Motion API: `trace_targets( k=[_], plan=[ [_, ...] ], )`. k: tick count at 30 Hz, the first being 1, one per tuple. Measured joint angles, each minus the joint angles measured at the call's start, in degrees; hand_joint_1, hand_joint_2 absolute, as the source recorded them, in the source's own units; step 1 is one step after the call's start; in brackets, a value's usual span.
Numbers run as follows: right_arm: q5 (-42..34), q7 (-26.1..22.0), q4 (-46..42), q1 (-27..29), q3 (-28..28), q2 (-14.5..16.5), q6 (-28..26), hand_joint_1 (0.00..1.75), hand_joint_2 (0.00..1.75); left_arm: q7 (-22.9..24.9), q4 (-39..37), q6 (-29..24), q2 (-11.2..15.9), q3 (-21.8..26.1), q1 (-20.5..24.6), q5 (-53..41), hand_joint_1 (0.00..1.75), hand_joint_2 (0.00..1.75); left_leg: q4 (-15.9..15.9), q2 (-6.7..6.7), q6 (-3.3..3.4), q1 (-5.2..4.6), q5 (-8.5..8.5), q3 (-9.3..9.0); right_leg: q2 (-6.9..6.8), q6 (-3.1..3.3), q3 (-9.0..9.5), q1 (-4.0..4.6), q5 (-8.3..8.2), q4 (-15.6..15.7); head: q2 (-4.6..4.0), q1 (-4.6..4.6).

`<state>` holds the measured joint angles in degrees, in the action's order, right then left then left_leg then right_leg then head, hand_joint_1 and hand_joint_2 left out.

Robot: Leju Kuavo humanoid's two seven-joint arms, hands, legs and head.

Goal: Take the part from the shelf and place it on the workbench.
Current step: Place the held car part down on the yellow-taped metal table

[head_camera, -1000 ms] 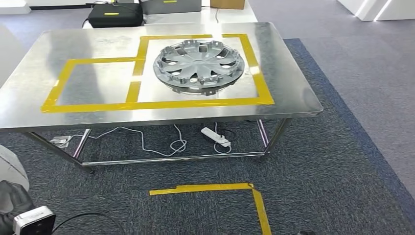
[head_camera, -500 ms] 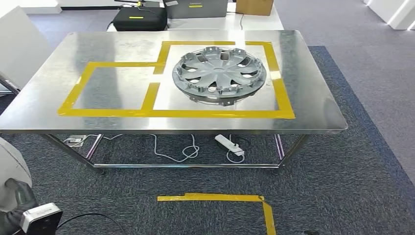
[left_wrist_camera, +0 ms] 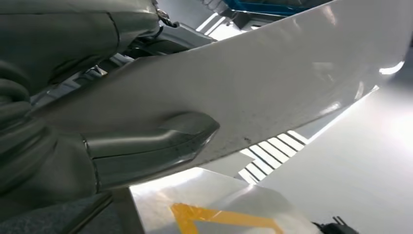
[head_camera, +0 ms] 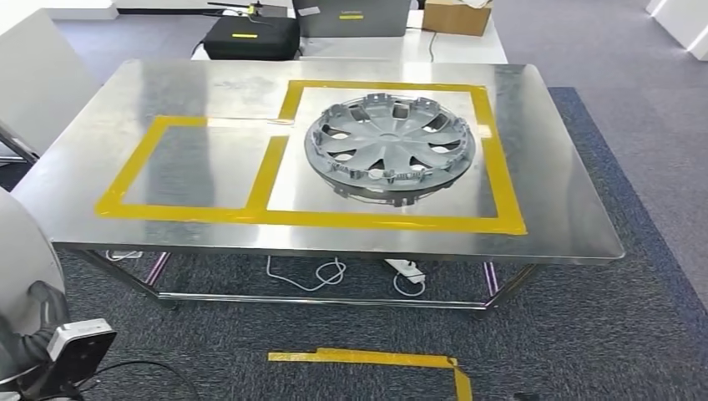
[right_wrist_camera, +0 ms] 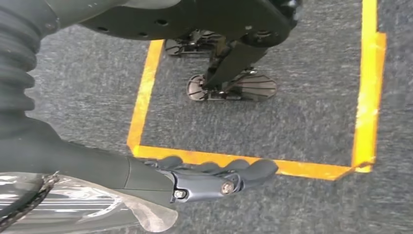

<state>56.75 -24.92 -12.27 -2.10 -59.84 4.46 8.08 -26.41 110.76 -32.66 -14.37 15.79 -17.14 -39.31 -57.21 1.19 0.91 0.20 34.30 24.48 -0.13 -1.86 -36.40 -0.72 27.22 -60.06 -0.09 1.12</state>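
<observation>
While the steel desk (head_camera: 551, 209) already carries a grey wheel cover (head_camera: 390, 147) inside the larger yellow-taped zone, carry the next part level and set it in the vacant taped zone. The left robot hand (left_wrist_camera: 146, 146) grips a pale flat panel (left_wrist_camera: 272, 83), thumb pressed on its face. The right robot hand (right_wrist_camera: 214, 178) hangs by the floor, fingers extended, holding nothing.

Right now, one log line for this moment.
left hand: grips pale panel | right hand: hangs empty | hubcap: on workbench, inside tape
</observation>
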Motion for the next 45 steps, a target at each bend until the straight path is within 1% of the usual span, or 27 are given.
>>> trace_targets(
  k=[2, 3, 4, 5, 7, 8, 9, 10, 11, 13, 14, 15, 16, 18, 19, 20, 22, 23, 24, 25, 27, 28, 29, 33, 36, 40, 45],
  plan=[
    [0.02, 0.07, 0.01, -0.03, -0.02, 0.0, 0.01, 0.0, 1.75, 1.01, -0.22, 0.86, 1.27, -0.05, 0.65, -0.83, 1.75, 1.75, -2.07, -0.1, -0.7, 0.06, -0.85, 0.76, 0.22, 0.97, 0.87, -0.07, 0.41, 0.33, 0.0, 0.0],
    [0.02, 0.09, 0.01, -0.09, -0.05, -0.02, 0.02, 0.0, 1.75, 1.69, -0.35, 1.36, 1.91, -0.13, 1.05, -1.5, 1.75, 1.75, -4.52, -0.26, -1.03, 0.08, -1.64, 2.03, 0.35, 1.37, 1.49, -0.2, 0.71, 0.67, 0.0, 0.01],
    [0.01, 0.11, 0.01, -0.2, -0.09, -0.03, 0.04, 0.0, 1.75, 2.58, -0.52, 1.94, 2.61, -0.21, 1.54, -2.33, 1.75, 1.75, -7.85, -0.41, -1.37, 0.12, -2.08, 4.08, 0.52, 1.69, 2.29, -0.35, 1.0, 1.05, 0.0, 0.05],
    [-0.01, 0.15, 0.01, -0.31, -0.14, -0.05, 0.07, 0.0, 1.75, 3.55, -0.73, 2.51, 3.27, -0.35, 2.01, -3.14, 1.75, 1.75, -11.37, -0.56, -1.62, 0.22, -1.66, 6.57, 0.7, 1.94, 3.11, -0.4, 1.4, 1.39, 0.0, 0.07],
    [-0.09, 0.22, 0.01, -0.5, -0.22, -0.07, 0.13, 0.0, 1.75, 5.19, -1.21, 3.41, 4.47, -0.68, 2.75, -4.31, 1.75, 1.75, -16.32, -0.67, -1.97, 0.42, 1.79, 11.19, 1.37, 2.12, 4.67, -0.44, 2.43, 1.68, 0.0, 0.07],
    [-0.13, 0.25, 0.01, -0.53, -0.25, -0.07, 0.16, 0.0, 1.75, 5.67, -1.45, 3.66, 5.0, -0.84, 3.01, -4.61, 1.75, 1.75, -17.12, -0.69, -2.05, 0.48, 3.64, 12.79, 1.84, 2.08, 5.47, -0.44, 3.05, 1.71, 0.0, 0.08],
    [-0.15, 0.26, 0.01, -0.5, -0.27, -0.07, 0.21, 0.0, 1.75, 5.9, -1.66, 3.78, 5.43, -0.95, 3.22, -4.77, 1.75, 1.75, -16.61, -0.7, -2.07, 0.51, 4.51, 13.7, 2.36, 1.99, 6.34, -0.44, 3.69, 1.71, 0.0, 0.08],
    [-0.16, 0.28, 0.01, -0.48, -0.28, -0.07, 0.24, 0.0, 1.75, 6.05, -1.82, 3.86, 5.81, -1.04, 3.39, -4.9, 1.75, 1.75, -14.78, -0.65, -2.0, 0.52, 3.79, 14.04, 2.92, 1.86, 7.29, -0.44, 4.37, 1.71, 0.0, 0.09],
    [-0.15, 0.29, 0.01, -0.47, -0.29, -0.07, 0.27, 0.0, 1.75, 6.22, -1.96, 3.93, 6.15, -1.11, 3.54, -5.06, 1.75, 1.75, -12.03, -0.43, -1.86, 0.51, 1.36, 13.99, 3.44, 1.72, 8.21, -0.44, 5.04, 1.73, 0.0, 0.08],
    [-0.15, 0.33, 0.05, -0.52, -0.29, -0.05, 0.29, 0.0, 1.75, 6.79, -2.34, 4.3, 6.77, -1.35, 3.78, -5.68, 1.75, 1.75, -6.28, 1.02, -1.38, 0.41, -5.9, 13.72, 4.54, 1.27, 9.4, -0.43, 6.21, 1.62, -0.01, 0.1],
    [-0.15, 0.4, 0.08, -0.59, -0.29, -0.05, 0.29, 0.0, 1.75, 7.31, -2.55, 4.68, 7.13, -1.55, 3.89, -6.16, 1.75, 1.75, -4.81, 1.63, -1.14, 0.3, -8.31, 13.68, 5.02, 0.96, 9.49, -0.46, 6.76, 1.57, -0.01, 0.07],
    [-0.16, 0.47, 0.11, -0.65, -0.31, -0.05, 0.31, 0.0, 1.75, 8.12, -2.76, 5.22, 7.55, -1.84, 4.1, -6.76, 1.75, 1.75, -4.27, 2.01, -0.88, 0.17, -9.39, 13.7, 5.46, 0.6, 9.5, -0.52, 7.19, 1.62, -0.01, 0.06],
    [-0.17, 0.57, 0.11, -0.72, -0.33, -0.06, 0.35, 0.0, 1.75, 9.24, -2.99, 5.92, 8.03, -2.21, 4.55, -7.49, 1.75, 1.75, -4.27, 1.79, -0.61, 0.1, -8.97, 13.45, 5.83, 0.18, 9.61, -0.57, 7.55, 1.9, 0.0, 0.04],
    [-0.14, 0.68, 0.11, -0.8, -0.4, -0.16, 0.53, 0.0, 1.75, 11.8, -3.46, 7.22, 9.04, -3.16, 5.81, -9.16, 1.75, 1.75, -3.48, 1.1, -0.07, 0.21, -8.87, 12.68, 4.76, -0.41, 9.79, -0.56, 8.26, 1.91, 0.0, -0.05],
    [-0.13, 0.72, 0.11, -0.94, -0.43, -0.22, 0.68, 0.0, 1.75, 12.84, -3.72, 7.62, 9.51, -3.57, 6.43, -9.87, 1.75, 1.75, -2.93, 0.68, 0.24, 0.3, -8.8, 12.17, 3.59, -0.66, 9.2, -0.45, 9.02, 0.68, 0.0, -0.15],
    [-0.09, 0.72, 0.11, -1.11, -0.44, -0.28, 0.91, 0.0, 1.75, 13.65, -3.96, 7.78, 9.96, -3.86, 6.88, -10.3, 1.75, 1.75, -2.56, 0.23, 0.53, 0.3, -8.64, 11.76, 2.22, -0.81, 7.66, -0.38, 10.2, -1.97, 0.0, -0.2],
    [-0.03, 0.7, 0.12, -1.38, -0.43, -0.31, 1.32, 0.0, 1.75, 14.73, -4.38, 7.73, 10.81, -4.08, 7.61, -10.45, 1.75, 1.75, -2.35, -0.52, 0.99, 0.12, -8.05, 11.24, 0.78, -1.01, 2.67, -0.3, 12.66, -9.36, 0.0, -0.24],
    [0.01, 0.7, 0.12, -1.38, -0.43, -0.31, 1.56, 0.0, 1.75, 15.23, -4.55, 7.61, 11.21, -4.09, 7.96, -10.35, 1.75, 1.75, -2.36, -0.76, 1.12, 0.01, -7.71, 11.0, 0.62, -1.03, 0.34, -0.3, 12.94, -12.17, 0.0, -0.23],
    [0.04, 0.7, 0.12, -1.32, -0.43, -0.31, 1.72, 0.0, 1.75, 15.67, -4.68, 7.47, 11.52, -4.07, 8.24, -10.22, 1.75, 1.75, -2.36, -0.87, 1.17, -0.07, -7.37, 10.69, 0.58, -0.98, -1.12, -0.28, 12.14, -13.21, 0.0, -0.26],
    [0.1, 0.7, 0.12, -1.24, -0.43, -0.31, 1.87, 0.0, 1.75, 16.12, -4.81, 7.31, 11.85, -3.97, 8.43, -10.09, 1.75, 1.75, -2.36, -0.93, 1.18, -0.16, -6.98, 10.2, 0.58, -0.81, -1.49, -0.21, 10.03, -12.05, 0.0, -0.26],
    [0.28, 0.72, 0.12, -1.15, -0.43, -0.31, 2.11, 0.0, 1.75, 17.09, -5.11, 7.14, 12.51, -3.5, 8.66, -10.11, 1.75, 1.75, -2.32, -1.02, 1.08, -0.33, -6.09, 8.98, 0.45, -0.03, 0.21, 0.09, 4.51, -5.56, 0.0, -0.24],
    [0.38, 0.73, 0.13, -1.14, -0.43, -0.32, 2.23, 0.0, 1.75, 17.65, -5.31, 7.12, 12.87, -3.14, 8.78, -10.39, 1.75, 1.75, -2.33, -1.05, 0.96, -0.46, -5.69, 8.48, 0.33, 0.36, 1.34, 0.3, 2.54, -2.52, 0.0, -0.17],
    [0.47, 0.74, 0.14, -1.15, -0.42, -0.32, 2.49, 0.0, 1.75, 18.41, -5.58, 7.27, 13.34, -2.62, 8.9, -10.9, 1.75, 1.75, -2.45, -1.06, 0.83, -0.54, -5.41, 8.29, 0.24, 0.62, 2.28, 0.42, 1.68, -0.38, 0.0, -0.12],
    [0.76, 0.75, 0.18, -1.06, -0.4, -0.26, 3.57, 0.0, 1.75, 21.96, -8.12, 8.61, 16.6, 1.17, 9.71, -12.75, 1.75, 1.75, -2.44, -1.14, 0.9, -0.64, -5.24, 8.31, 0.46, 0.42, 3.2, 0.52, 1.88, 1.27, 0.0, 0.05],
    [1.03, 0.98, 0.18, -1.12, -0.41, -0.26, 4.02, 0.0, 1.75, 24.14, -12.32, 9.96, 20.18, 6.4, 11.56, -13.52, 1.75, 1.75, -2.01, -1.26, 0.78, -0.62, -5.25, 7.98, 0.63, 0.69, 3.24, 0.57, 2.05, 1.27, 0.0, 0.06],
    [1.39, 1.61, 0.19, -1.4, -0.41, -0.26, 4.29, 0.0, 1.75, 26.43, -18.74, 14.16, 24.99, 11.86, 14.25, -15.92, 1.75, 1.75, -1.66, -1.27, 0.35, -0.58, -5.4, 7.77, 0.54, 1.03, 3.33, 0.63, 2.18, 1.27, 0.0, 0.04],
    [2.11, 2.32, 0.22, -1.83, -0.4, -0.16, 4.39, 0.0, 1.75, 29.43, -27.84, 17.23, 29.11, 14.85, 17.03, -20.32, 1.75, 1.75, -1.55, -1.28, -0.26, -0.46, -5.51, 7.71, 0.58, 1.2, 3.37, 0.71, 2.1, 1.25, 0.0, 0.03]
  ],
)
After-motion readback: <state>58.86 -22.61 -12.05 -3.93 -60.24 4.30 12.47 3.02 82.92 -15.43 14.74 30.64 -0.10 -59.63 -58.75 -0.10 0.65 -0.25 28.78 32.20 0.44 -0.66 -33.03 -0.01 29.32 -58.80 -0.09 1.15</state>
